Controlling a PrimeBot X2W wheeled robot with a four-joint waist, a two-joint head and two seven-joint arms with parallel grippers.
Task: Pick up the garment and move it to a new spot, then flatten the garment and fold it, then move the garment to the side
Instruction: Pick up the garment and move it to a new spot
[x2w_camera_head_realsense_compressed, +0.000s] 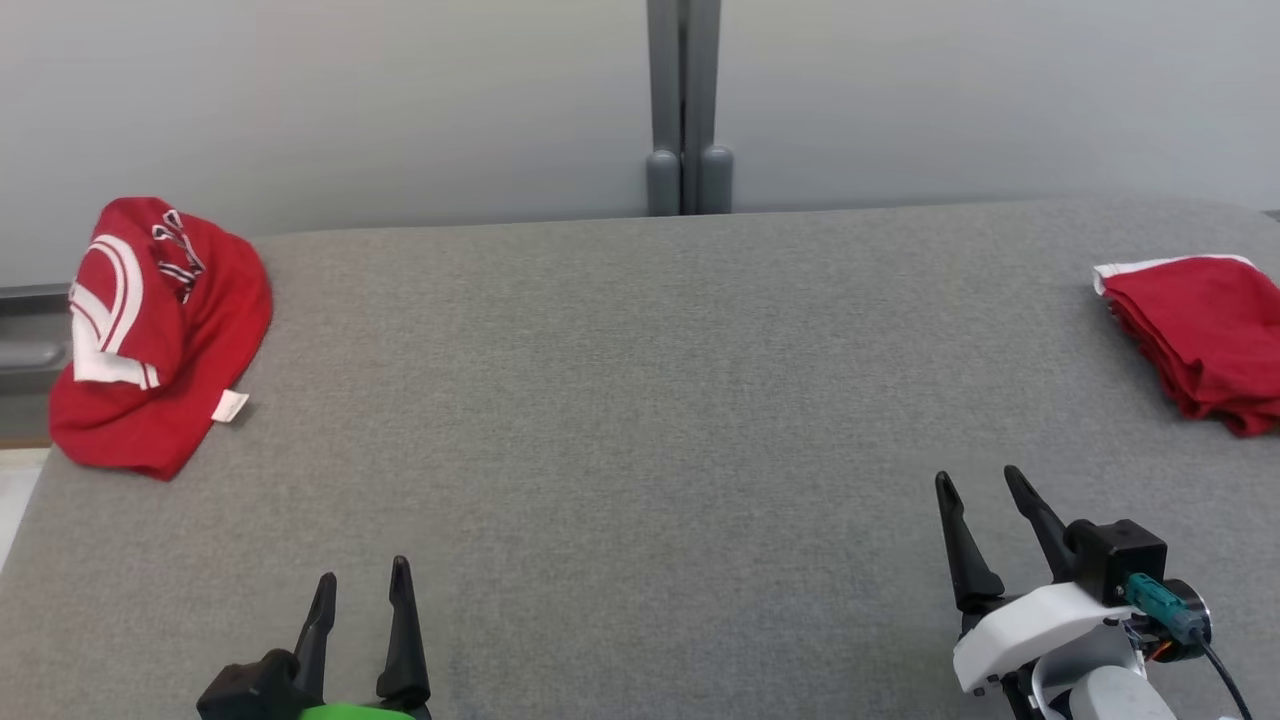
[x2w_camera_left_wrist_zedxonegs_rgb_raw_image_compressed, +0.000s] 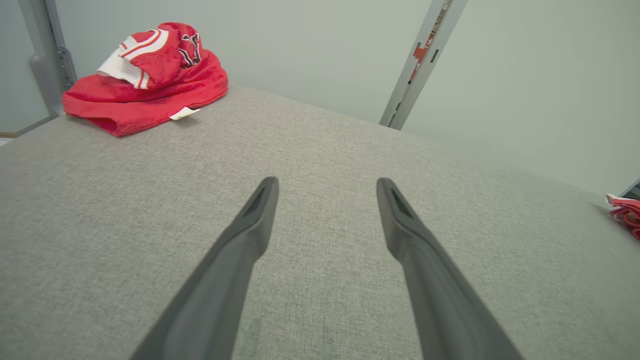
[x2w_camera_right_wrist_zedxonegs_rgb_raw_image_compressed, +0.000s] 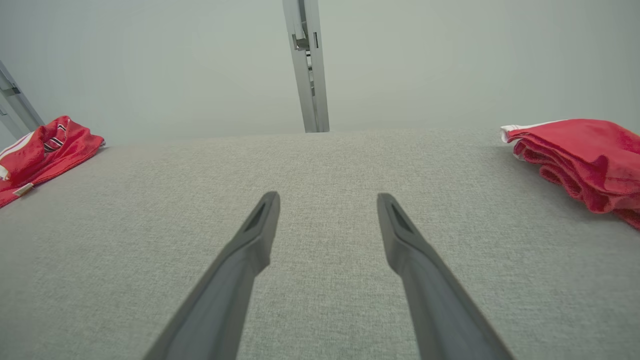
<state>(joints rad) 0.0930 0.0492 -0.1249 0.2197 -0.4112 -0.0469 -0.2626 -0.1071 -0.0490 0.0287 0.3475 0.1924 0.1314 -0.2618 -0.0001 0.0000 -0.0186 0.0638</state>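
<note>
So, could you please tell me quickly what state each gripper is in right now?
Left gripper: open, holding nothing.
Right gripper: open, holding nothing.

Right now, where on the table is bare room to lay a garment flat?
The whole middle of the table is bare, bordered by the crumpled red garment at the far left, the folded red garment at the far right, and the open left end effector and right end effector at the near edge. Crowded: only where those two garments lie.
</note>
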